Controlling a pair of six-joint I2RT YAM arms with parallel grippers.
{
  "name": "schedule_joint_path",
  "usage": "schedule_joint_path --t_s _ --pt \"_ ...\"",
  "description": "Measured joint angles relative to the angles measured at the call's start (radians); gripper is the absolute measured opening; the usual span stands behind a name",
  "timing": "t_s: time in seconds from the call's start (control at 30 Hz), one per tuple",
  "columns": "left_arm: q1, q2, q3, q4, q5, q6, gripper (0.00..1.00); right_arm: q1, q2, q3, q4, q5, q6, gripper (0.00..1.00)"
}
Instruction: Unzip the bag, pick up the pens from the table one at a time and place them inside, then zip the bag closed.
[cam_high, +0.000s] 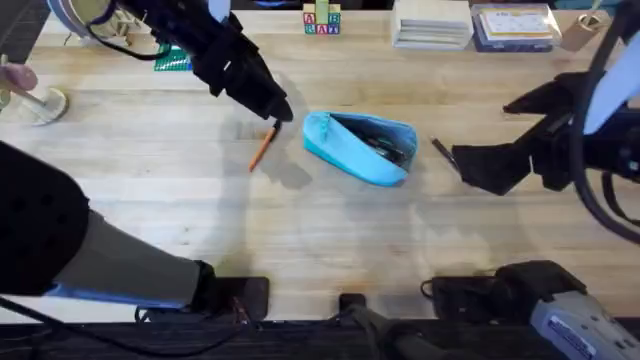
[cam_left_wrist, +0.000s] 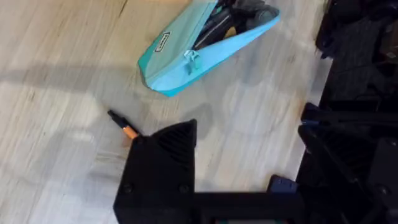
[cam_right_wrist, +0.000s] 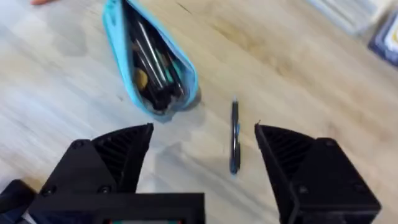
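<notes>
The light blue bag (cam_high: 345, 150) lies unzipped mid-table, with several dark pens inside (cam_right_wrist: 149, 59). An orange pen (cam_high: 262, 148) with a black end lies on the table (cam_high: 320, 250) just left of the bag. My left gripper (cam_high: 278, 108) hovers open over its far end, and one finger (cam_left_wrist: 161, 162) covers part of the orange pen (cam_left_wrist: 126, 129). A thin dark pen (cam_high: 441, 149) lies right of the bag. My right gripper (cam_right_wrist: 205, 146) is open above the table, and the dark pen (cam_right_wrist: 234, 134) lies between its fingers, nearer one of them.
Along the far edge stand alphabet blocks (cam_high: 322, 19), a stack of white boxes (cam_high: 432, 22), a blue box (cam_high: 515, 26) and a green item (cam_high: 172, 61). A pale object (cam_high: 42, 105) sits at the far left. Bare wood lies in front of the bag.
</notes>
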Motion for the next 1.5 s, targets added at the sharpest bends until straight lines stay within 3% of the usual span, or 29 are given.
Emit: schedule_joint_path --t_s 0.5,1.17,1.5 --pt "0.0 0.0 0.0 -0.007 0.0 0.0 0.995 0.0 0.013 0.001 -0.157 0.219 0.149 0.996" --pt "0.0 0.0 0.0 -0.019 -0.019 0.0 0.995 0.0 0.363 0.001 -0.132 0.319 0.143 0.996" --pt "0.0 0.0 0.0 -0.019 -0.019 0.0 0.995 -0.029 0.544 0.001 -0.078 0.296 0.052 0.996"
